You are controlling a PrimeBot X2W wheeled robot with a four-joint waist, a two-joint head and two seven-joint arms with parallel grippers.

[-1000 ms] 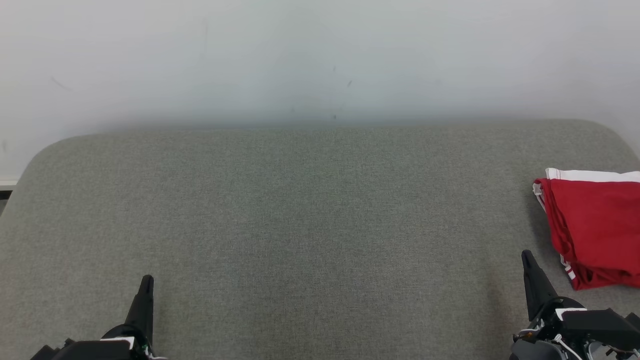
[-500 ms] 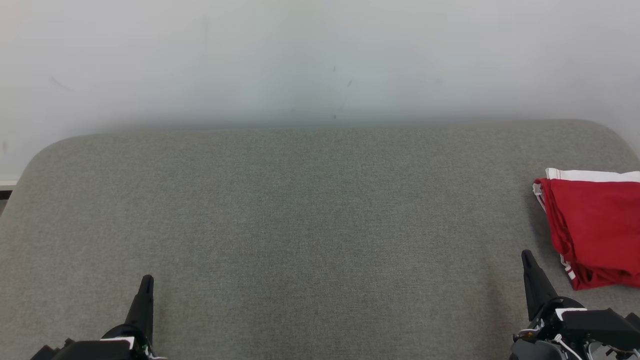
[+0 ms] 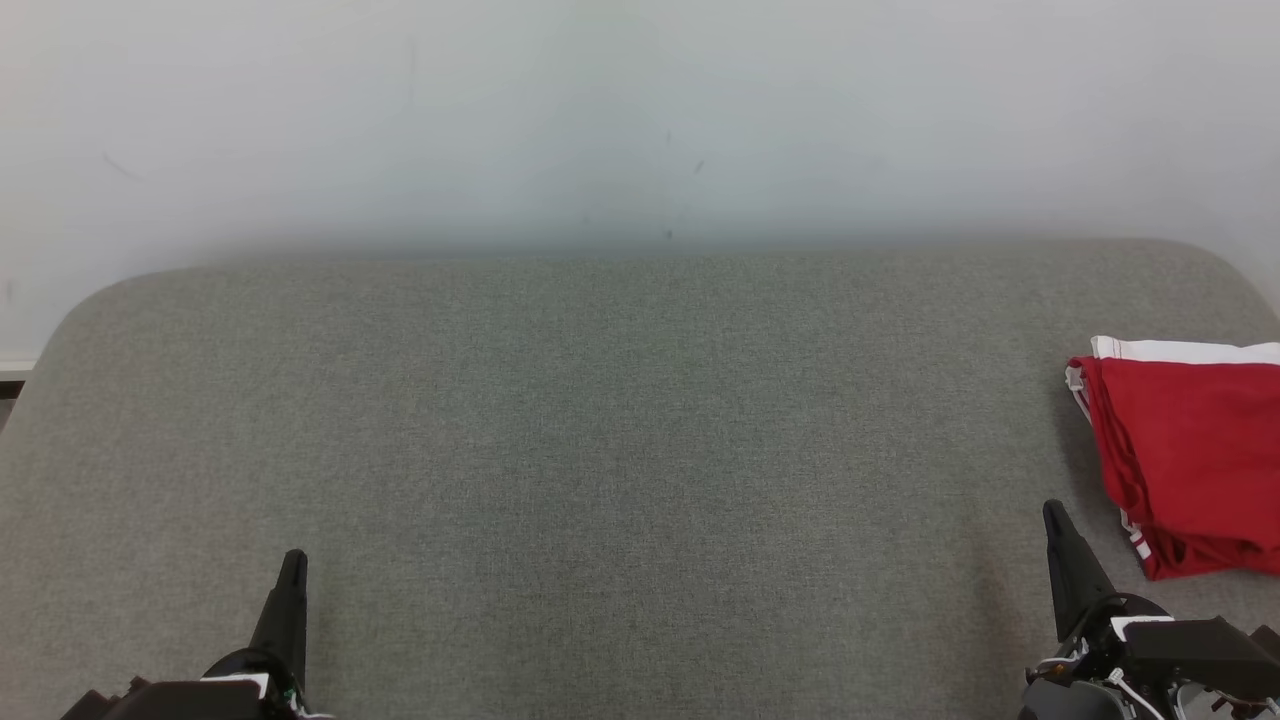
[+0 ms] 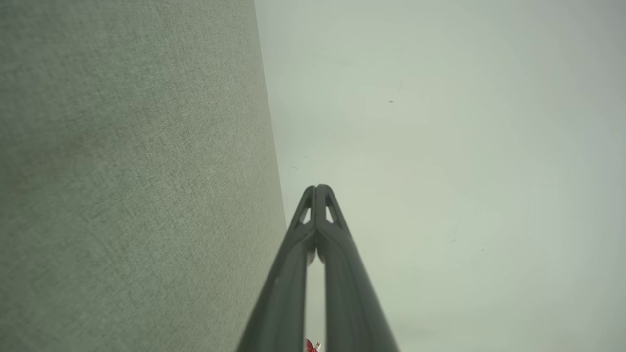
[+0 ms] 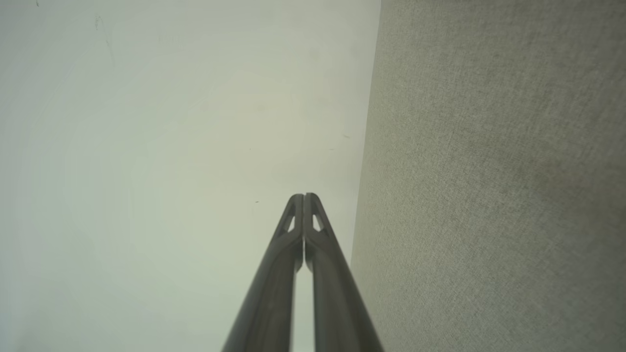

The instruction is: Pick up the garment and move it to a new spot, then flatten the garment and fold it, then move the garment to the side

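- Garment [image 3: 1190, 455] lies on the largest item in view, the grey fabric-covered surface [image 3: 600, 450], which spans the head view from side to side with rounded far corners.
- Pale wall [image 3: 600, 120] rises behind the surface's far edge; faint scuffs noted, nothing else on it.
- The garment is red with white trim and sits at the far right of the surface, cut off by the frame edge. It appears folded into a compact stack, with layered edges showing along its left side.
- Right gripper [image 3: 1055, 518] is near the garment's lower left corner but apart from it. Its fingers are pressed together and hold nothing, as the right wrist view confirms.
- Left gripper [image 3: 293, 562] sits well apart at the lower left, its fingers likewise together and empty.
- Assessment: the final step, moving the garment aside, looks complete. No further grasp seems called for, only keeping both arms clear of the stack.
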